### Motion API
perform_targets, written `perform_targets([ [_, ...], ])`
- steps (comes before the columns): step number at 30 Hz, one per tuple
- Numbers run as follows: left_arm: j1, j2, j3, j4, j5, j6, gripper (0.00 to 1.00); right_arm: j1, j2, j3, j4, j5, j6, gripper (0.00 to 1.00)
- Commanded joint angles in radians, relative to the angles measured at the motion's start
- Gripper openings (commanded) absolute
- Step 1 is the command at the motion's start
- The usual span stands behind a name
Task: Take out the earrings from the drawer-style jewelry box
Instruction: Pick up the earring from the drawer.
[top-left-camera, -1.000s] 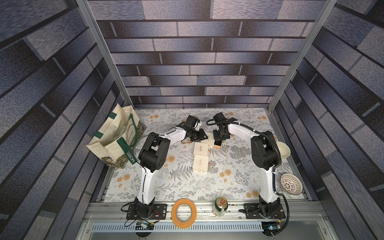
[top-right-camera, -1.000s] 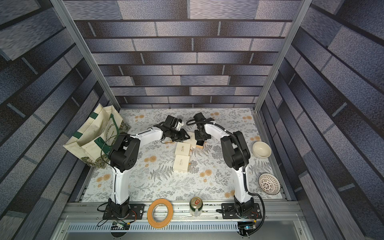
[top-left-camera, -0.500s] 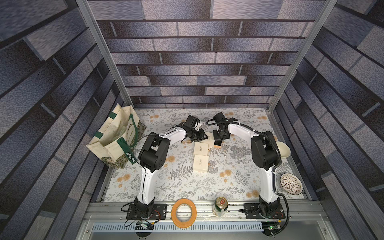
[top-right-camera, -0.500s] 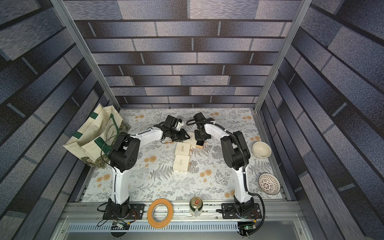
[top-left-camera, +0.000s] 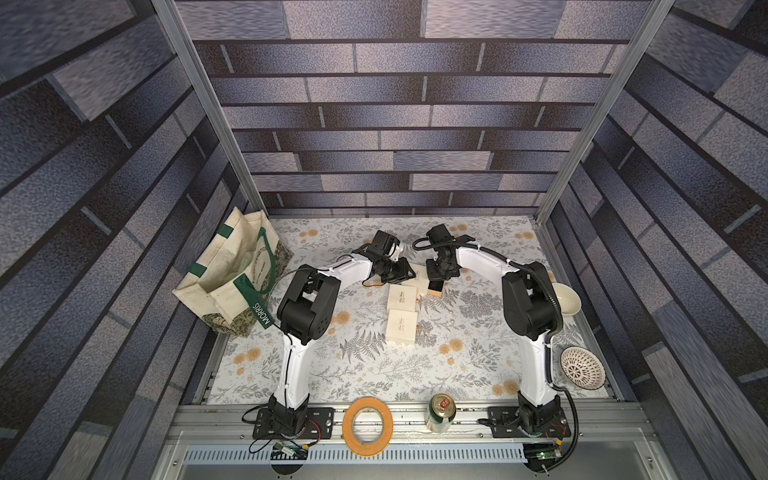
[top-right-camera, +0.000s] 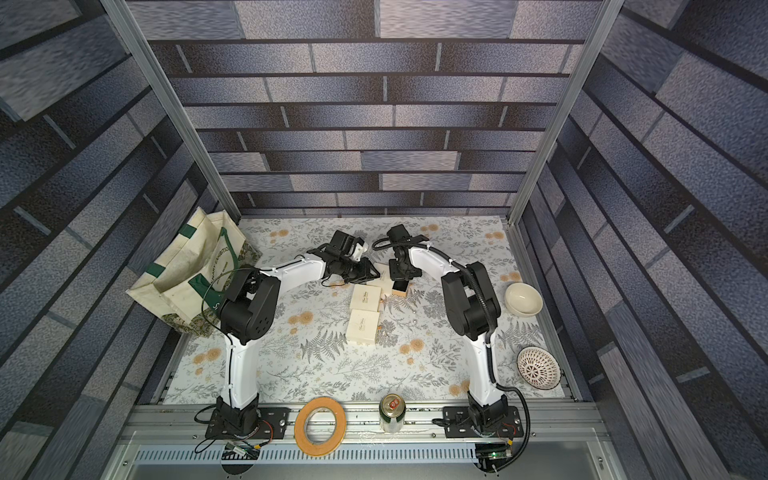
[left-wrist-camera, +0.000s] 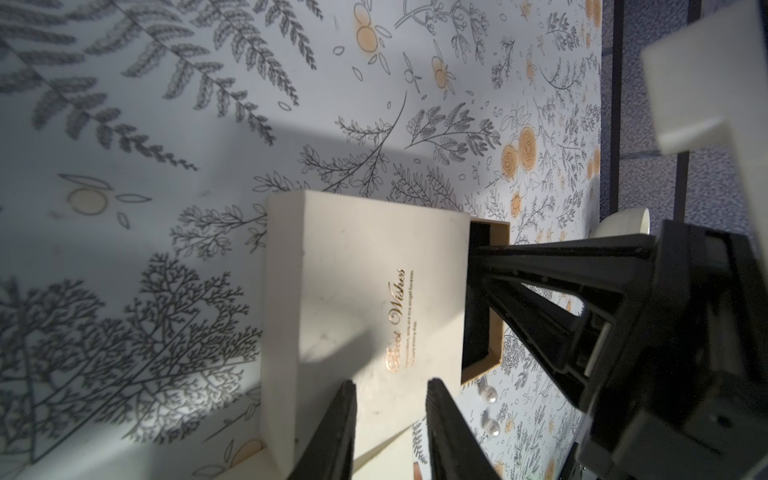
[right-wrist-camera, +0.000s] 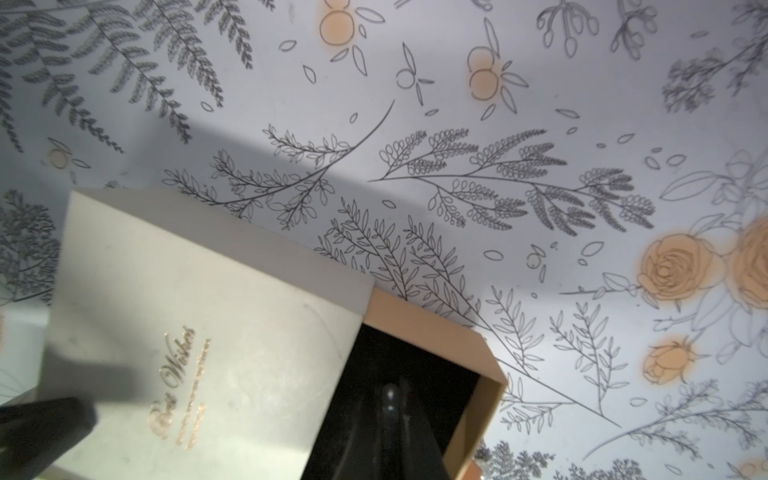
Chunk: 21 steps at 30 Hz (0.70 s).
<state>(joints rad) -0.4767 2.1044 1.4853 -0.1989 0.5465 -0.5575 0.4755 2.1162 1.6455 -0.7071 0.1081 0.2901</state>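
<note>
the cream jewelry box (left-wrist-camera: 361, 316) is sitting on the flowery table cloth (left-wrist-camera: 145, 124) at the far side of the table. its drawer (left-wrist-camera: 497, 345) is sticking out part way, showing a dark inside.

the left gripper (left-wrist-camera: 390, 382) is hanging over the top of the box with its jaws spread apart. the lid is showing in the gap, and they are not pinching anything.

the right gripper (right-wrist-camera: 390, 401) is reaching down into the open drawer with its jaws pressed together. a tiny shiny spot is glinting at its tips, but it is too blurry to tell if that is a bead.

two of the earrings (left-wrist-camera: 491, 394) are lying on the cloth just beside the drawer's corner, outside the box — small, pale and shiny.

two more cream boxes (top-left-camera: 402, 298) are lying closer to the robot, near the first one. a cloth bag (top-left-camera: 232, 282) is standing at the left edge and two bowls (top-left-camera: 567, 299) are sitting at the right edge. a can (top-left-camera: 441, 411) and a tape roll (top-left-camera: 368, 424) are resting on the front rail.
</note>
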Motion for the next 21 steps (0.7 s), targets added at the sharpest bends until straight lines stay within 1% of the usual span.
perform_targets([
  [1,0.007,0.000,-0.026,-0.092,-0.053,0.006,0.32,-0.003,-0.025,0.027,-0.031,0.016,-0.007,0.00],
  [18,0.006,0.000,-0.027,-0.094,-0.054,0.008,0.32,-0.001,0.023,0.102,-0.128,0.020,-0.045,0.00],
  [21,0.007,0.000,-0.025,-0.095,-0.053,0.007,0.32,0.000,0.028,0.107,-0.141,0.037,-0.049,0.00],
])
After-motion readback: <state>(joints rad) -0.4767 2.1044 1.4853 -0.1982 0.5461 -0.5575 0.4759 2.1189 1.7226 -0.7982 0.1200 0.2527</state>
